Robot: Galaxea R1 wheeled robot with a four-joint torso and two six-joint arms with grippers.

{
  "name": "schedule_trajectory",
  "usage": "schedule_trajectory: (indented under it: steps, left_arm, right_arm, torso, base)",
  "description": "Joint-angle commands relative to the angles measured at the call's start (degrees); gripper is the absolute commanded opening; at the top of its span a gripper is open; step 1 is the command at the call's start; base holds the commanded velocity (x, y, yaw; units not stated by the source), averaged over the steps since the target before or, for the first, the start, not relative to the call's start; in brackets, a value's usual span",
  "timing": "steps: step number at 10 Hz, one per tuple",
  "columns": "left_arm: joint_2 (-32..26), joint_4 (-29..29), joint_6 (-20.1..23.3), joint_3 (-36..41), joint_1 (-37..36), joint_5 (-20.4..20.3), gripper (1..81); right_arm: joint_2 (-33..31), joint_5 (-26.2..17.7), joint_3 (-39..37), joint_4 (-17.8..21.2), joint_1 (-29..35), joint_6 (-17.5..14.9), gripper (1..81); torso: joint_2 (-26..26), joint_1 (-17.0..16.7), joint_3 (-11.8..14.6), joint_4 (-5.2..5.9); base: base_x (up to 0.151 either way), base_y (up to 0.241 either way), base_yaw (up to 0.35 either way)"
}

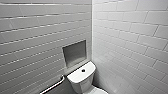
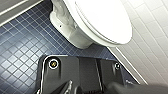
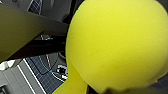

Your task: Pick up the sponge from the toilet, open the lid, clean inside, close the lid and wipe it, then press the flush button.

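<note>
1. Yellow-green and held very close to my right wrist camera: that is the sponge (image 3: pixel 117 42), with its rounded, wavy edge plain to see.
2. My right claw (image 3: pixel 58 42) is clamped on the sponge. A dark finger (image 3: pixel 32 48) lies against its side, and the sponge hangs in the air with blue floor tiles well below it.
3. Whether my left claw (image 2: pixel 86 88) is open or closed I cannot tell (its camera mostly catches my own dark plate).
4. From my left wrist I look down on the toilet (image 2: pixel 82 37). Its white glossy bowl stands on the dark blue tiled floor (image 2: pixel 22 50), just beside a white tiled wall.
5. The lid (image 2: pixel 105 20) is down, a smooth white oval lying flat over the bowl, with nothing on it.
6. From my head camera the tank (image 1: pixel 81 73) sits near the bottom of the view, tucked into the corner where the two tiled walls (image 1: pixel 130 37) meet.
7. The flush button (image 1: pixel 83 70) is a small dark round spot in the middle of the flat tank top.
8. A square grey niche (image 1: pixel 74 53) is set into the left wall just above the tank.
9. A pale grab bar (image 1: pixel 53 86) runs along that wall, low and to the left of the tank (I see just a short length of it).
</note>
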Motion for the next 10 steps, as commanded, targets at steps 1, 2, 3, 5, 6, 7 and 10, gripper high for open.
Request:
schedule_trajectory:
  steps: [1,2,3,5,6,7,10]
  left_arm:
    - [-5.9,-7.76,0.06,8.23,-15.91,9.9,81.1]
    - [-5.55,-9.6,0.06,8.32,-19.62,12.63,81.1]
    - [-5.28,-11.0,0.06,8.32,-22.78,13.67,81.1]
    - [-3.88,-13.72,0.06,8.23,-29.01,14.81,81.1]
    - [-2.66,-15.04,0.06,8.05,-32.19,15.96,81.1]
    - [-1.5,-16.46,-0.02,7.53,-35.26,16.67,81.1]
    - [2.44,-22.33,-0.02,3.84,-45.11,18.25,81.1]
  right_arm:
    - [-0.02,-3.75,1.03,-0.19,0.75,0.01,1.0]
    - [-0.02,-3.66,1.12,-0.1,0.66,0.02,1.0]
    - [0.16,-3.75,1.12,-0.36,0.66,0.01,1.0]
    - [0.42,-3.75,1.12,-0.72,0.4,0.01,1.0]
    - [0.51,-3.75,1.12,-0.72,0.4,0.01,1.0]
    - [0.6,-3.66,1.12,-0.72,0.4,0.01,1.0]
    - [0.68,-3.66,1.12,-0.81,0.4,0.01,1.0]
  torso:
    - [0.0,0.0,0.0,0.0]
    - [0.0,0.0,0.0,0.0]
    - [0.0,0.0,0.0,0.0]
    - [0.0,0.0,0.0,0.0]
    - [0.0,0.0,-1.67,0.0]
    - [0.0,0.02,-2.89,0.0]
    - [0.02,0.02,-6.75,0.0]
  base:
    - [0.0,0.0,0.0]
    - [0.0,0.0,0.0]
    - [0.0,0.0,0.0]
    - [0.0,0.0,0.0]
    - [0.0,0.0,0.0]
    - [0.0,0.0,0.0]
    - [0.0,0.0,0.0]
